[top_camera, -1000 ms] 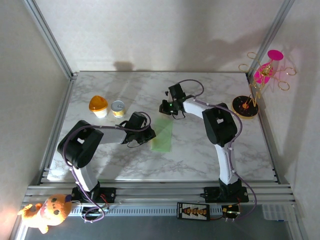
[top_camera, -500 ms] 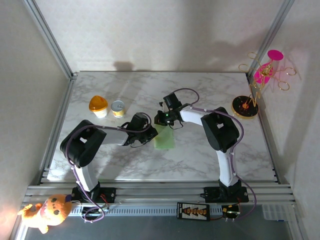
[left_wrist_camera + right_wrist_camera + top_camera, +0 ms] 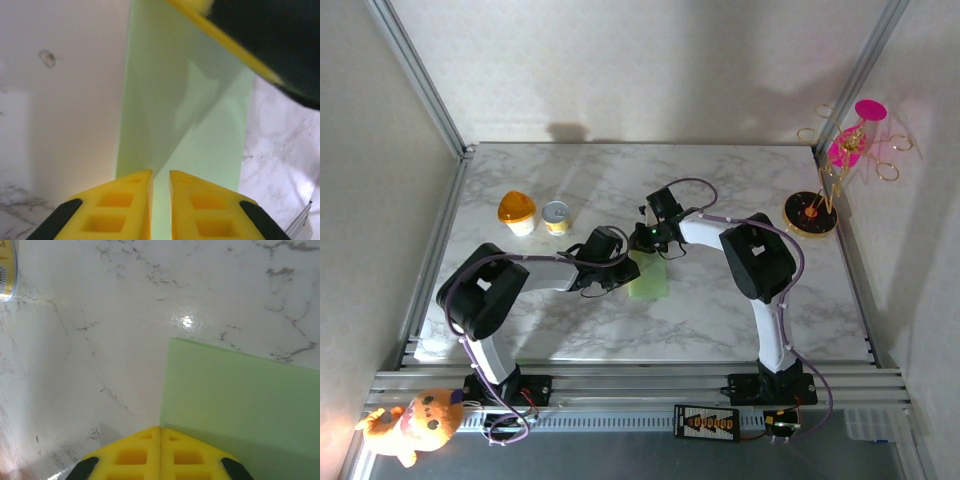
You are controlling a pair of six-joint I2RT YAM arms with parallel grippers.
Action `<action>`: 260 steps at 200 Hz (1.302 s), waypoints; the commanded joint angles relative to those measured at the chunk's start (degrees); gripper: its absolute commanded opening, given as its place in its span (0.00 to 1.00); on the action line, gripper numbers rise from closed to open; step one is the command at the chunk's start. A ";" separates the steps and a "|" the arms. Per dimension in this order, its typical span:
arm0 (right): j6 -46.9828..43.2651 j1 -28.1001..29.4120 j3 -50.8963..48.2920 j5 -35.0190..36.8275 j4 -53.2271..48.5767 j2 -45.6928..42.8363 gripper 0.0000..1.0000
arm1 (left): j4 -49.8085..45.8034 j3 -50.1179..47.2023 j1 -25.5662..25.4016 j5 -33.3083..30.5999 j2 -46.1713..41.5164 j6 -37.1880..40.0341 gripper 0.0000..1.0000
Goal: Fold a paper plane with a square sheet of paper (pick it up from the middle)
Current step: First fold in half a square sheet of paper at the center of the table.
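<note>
The square sheet of paper [image 3: 651, 279] lies on the marble table as a narrow pale green strip, several layers thick. In the left wrist view the paper [image 3: 185, 100] runs away from my left gripper [image 3: 160, 175], whose yellow fingers stand a narrow gap apart just above it. My left gripper [image 3: 622, 268] sits at the strip's left edge. My right gripper [image 3: 645, 243] is shut, tips together, at the strip's far end. In the right wrist view my right gripper [image 3: 160, 429] meets the left edge of the paper [image 3: 240, 390]. One right finger [image 3: 220, 35] crosses the top of the left wrist view.
An orange-lidded cup [image 3: 517, 212] and a small yellow tin [image 3: 556, 217] stand at the left of the table; the tin [image 3: 6, 270] shows at the right wrist view's edge. A pink-and-gold ornament stand [image 3: 835, 165] is at the far right. A plush toy [image 3: 415, 422] lies off the table's near left.
My right gripper has swung near and left onto the strip's far end, and the strip looks shorter. My left gripper has shifted slightly right and its jaws have parted a little.
</note>
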 commanded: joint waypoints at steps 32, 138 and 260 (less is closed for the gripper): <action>-1.26 0.01 1.00 2.86 -3.70 3.79 0.06 | -7.05 0.33 -1.36 -0.10 -0.48 4.04 0.14; -1.27 -0.27 1.00 3.22 -3.85 4.30 0.06 | -16.36 -3.01 -6.19 -2.83 -5.17 5.99 0.13; 3.98 -3.48 -4.82 5.40 1.32 -11.74 0.22 | -8.39 2.91 -0.25 -6.63 -12.01 1.53 0.24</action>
